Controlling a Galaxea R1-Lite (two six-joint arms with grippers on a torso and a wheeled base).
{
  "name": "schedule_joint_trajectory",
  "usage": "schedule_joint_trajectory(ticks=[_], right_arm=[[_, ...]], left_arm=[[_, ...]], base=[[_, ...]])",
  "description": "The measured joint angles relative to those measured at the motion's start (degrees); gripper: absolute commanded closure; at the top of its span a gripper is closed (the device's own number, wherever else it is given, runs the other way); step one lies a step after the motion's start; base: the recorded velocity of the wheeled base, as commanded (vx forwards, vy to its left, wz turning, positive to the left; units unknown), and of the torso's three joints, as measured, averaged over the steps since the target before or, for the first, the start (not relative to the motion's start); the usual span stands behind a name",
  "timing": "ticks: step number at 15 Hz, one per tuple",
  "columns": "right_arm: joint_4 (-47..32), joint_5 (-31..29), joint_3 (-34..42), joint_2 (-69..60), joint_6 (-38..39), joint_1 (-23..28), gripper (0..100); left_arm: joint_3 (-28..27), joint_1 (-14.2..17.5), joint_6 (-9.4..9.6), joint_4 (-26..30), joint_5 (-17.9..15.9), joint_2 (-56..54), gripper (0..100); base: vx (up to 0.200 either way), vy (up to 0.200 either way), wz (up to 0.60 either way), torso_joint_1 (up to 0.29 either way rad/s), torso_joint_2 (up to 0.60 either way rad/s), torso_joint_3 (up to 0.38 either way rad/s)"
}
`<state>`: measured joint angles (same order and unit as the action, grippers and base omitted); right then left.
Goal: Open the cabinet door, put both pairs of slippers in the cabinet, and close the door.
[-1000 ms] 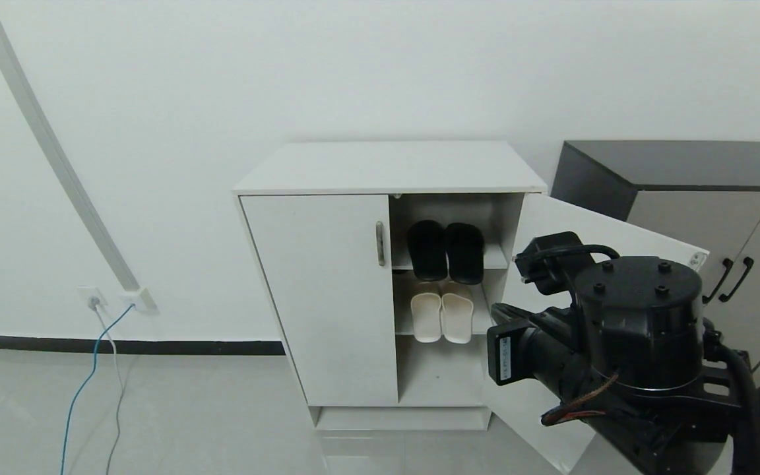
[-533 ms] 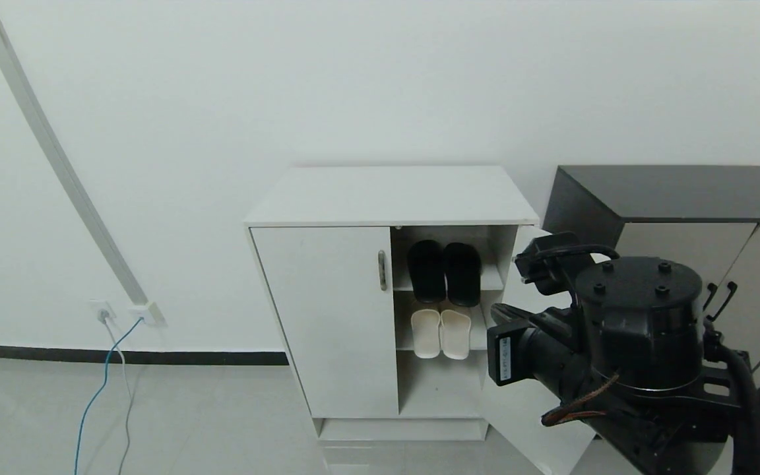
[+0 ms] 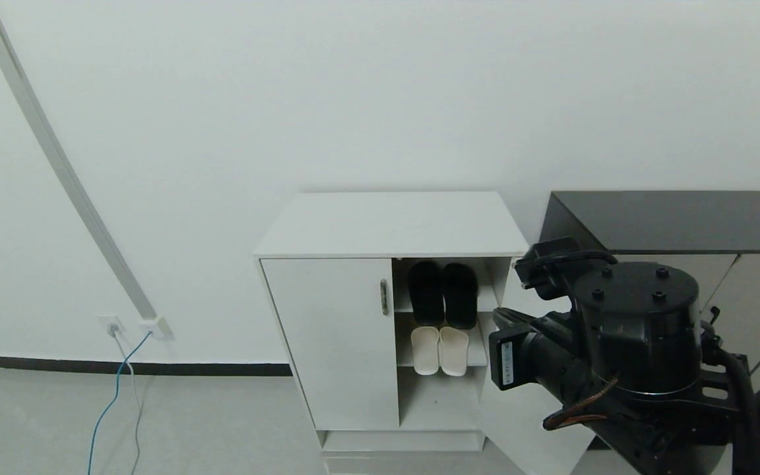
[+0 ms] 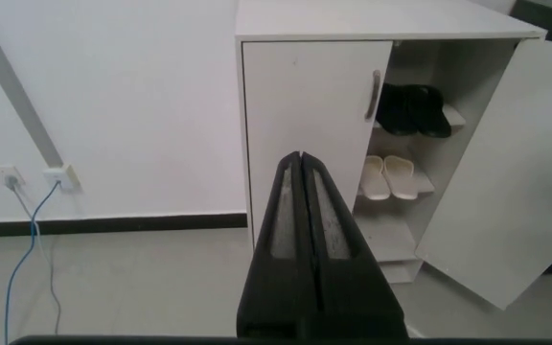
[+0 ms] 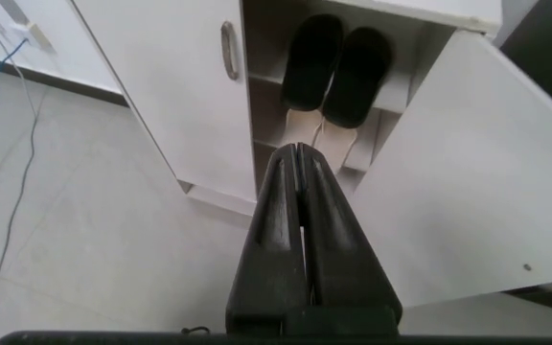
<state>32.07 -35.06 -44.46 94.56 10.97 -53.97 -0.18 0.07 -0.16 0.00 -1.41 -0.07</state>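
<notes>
Closure alone seems left: black slippers (image 3: 443,293) and white slippers (image 3: 439,341) sit shelved in the cabinet (image 3: 393,224), so the left gripper (image 4: 300,158) or right gripper (image 5: 298,151), both pressed together and empty, must push the open door (image 4: 506,182) shut.

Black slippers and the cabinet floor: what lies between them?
The white slippers, on the middle shelf below the black slippers, as the head view shows.

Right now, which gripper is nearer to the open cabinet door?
Right, as far as I can judge. The right gripper sits close beside the open door; the left gripper faces the closed door, farther from the open one.
</notes>
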Motion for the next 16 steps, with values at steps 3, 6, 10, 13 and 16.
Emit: schedule_joint_trajectory(ticks=[3,6,10,13,16], right_arm=[[0.0,0.0,0.2,0.2,-0.2,0.1,100],[0.1,0.0,0.3,0.4,-0.2,0.0,100],[0.1,0.1,0.3,0.5,-0.2,0.0,100],[0.4,0.0,0.4,0.5,-0.3,0.1,100],[2.3,0.1,1.0,0.6,-0.9,0.0,100]], left_arm=[[0.0,0.0,0.02,0.0,0.0,0.0,100],[0.0,0.0,0.02,0.0,0.0,0.0,100],[0.0,0.0,0.02,0.0,0.0,0.0,100],[0.0,0.0,0.00,0.0,0.0,0.0,100],[0.0,0.0,0.00,0.0,0.0,0.0,100]], base=[[0.000,0.000,0.00,0.186,-0.40,-0.225],[0.000,0.000,-0.40,0.147,-0.32,-0.170],[0.000,0.000,-0.60,0.012,-0.03,-0.017],[0.000,0.000,-0.40,0.011,0.00,0.000],[0.000,0.000,0.00,0.000,0.00,0.000]])
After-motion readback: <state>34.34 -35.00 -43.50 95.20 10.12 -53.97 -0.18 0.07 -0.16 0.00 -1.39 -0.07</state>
